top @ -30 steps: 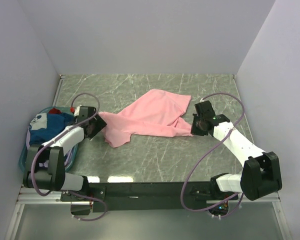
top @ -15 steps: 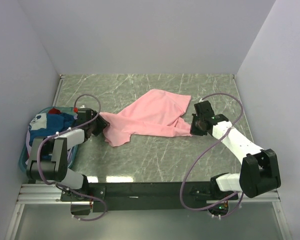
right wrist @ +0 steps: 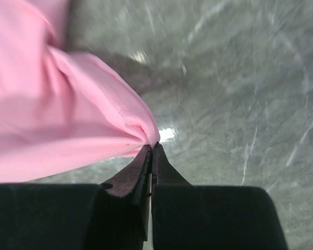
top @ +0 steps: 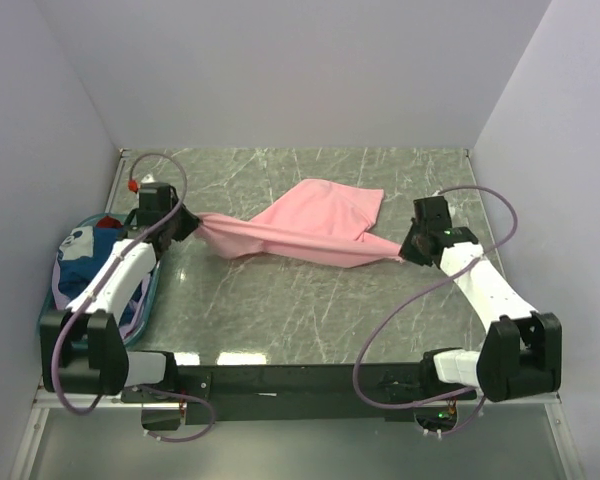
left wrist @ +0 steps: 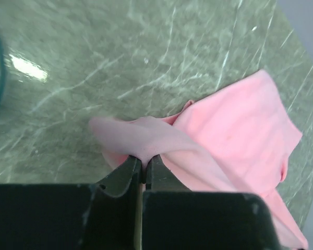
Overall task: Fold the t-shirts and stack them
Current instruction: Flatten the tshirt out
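As seen from above, the pink t-shirt point(top: 310, 225) is drawn taut across the bench point(top: 280, 310) between the left end effector point(top: 192, 222) and the right end effector point(top: 405, 250), while the other t-shirts point(top: 80, 270) are heaped at the left. In the left wrist view, the fingers point(left wrist: 125, 172) are seen clamped on a bunched pink corner. In the right wrist view, the fingers point(right wrist: 130, 177) are seen pinched tight on a pink edge.

One pink shirt point(top: 315, 225). One teal basket point(top: 150, 298). One bunch of shirts point(top: 80, 265), too tangled to count. Two arms: left point(top: 120, 275), right point(top: 480, 280). Two purple cables point(top: 480, 192). One worktop point(top: 280, 300).
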Available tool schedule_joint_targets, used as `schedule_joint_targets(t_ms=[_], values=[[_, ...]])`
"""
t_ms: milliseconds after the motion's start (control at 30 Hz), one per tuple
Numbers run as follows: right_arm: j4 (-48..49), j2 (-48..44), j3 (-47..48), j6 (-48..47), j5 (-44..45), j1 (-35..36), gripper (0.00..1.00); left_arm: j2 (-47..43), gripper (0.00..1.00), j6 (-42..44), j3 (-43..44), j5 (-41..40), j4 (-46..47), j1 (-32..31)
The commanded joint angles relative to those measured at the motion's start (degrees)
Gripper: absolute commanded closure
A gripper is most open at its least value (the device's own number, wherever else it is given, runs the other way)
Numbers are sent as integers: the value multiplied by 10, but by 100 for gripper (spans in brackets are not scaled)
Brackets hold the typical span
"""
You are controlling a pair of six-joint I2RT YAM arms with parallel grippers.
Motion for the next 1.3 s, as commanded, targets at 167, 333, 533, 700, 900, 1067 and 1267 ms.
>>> schedule_joint_targets(t_ms=[167,333,533,700,900,1067,1267], values=[[-23,-70,93,20,35,-37,100,-36,99,15,123,-148,-217,-22],[-47,-124,102,11,5,-37,100,-69,98,19,195,-177,-306,-41],[-77,-199,90,-2,-17,-37,100,-185,98,19,177,-186,-361,-45],[-54,-181,76,9,-18,-38,100,-166,96,24,150,-131,-307,-45],[4,-73,77,32,-18,-37,100,29,91,33,193,-100,-219,-44],[41,54,121,26,-8,-37,100,231,79,34,327,-56,-166,-44],[34,158,194,5,11,-37,100,314,24,37,395,-32,-154,-44]])
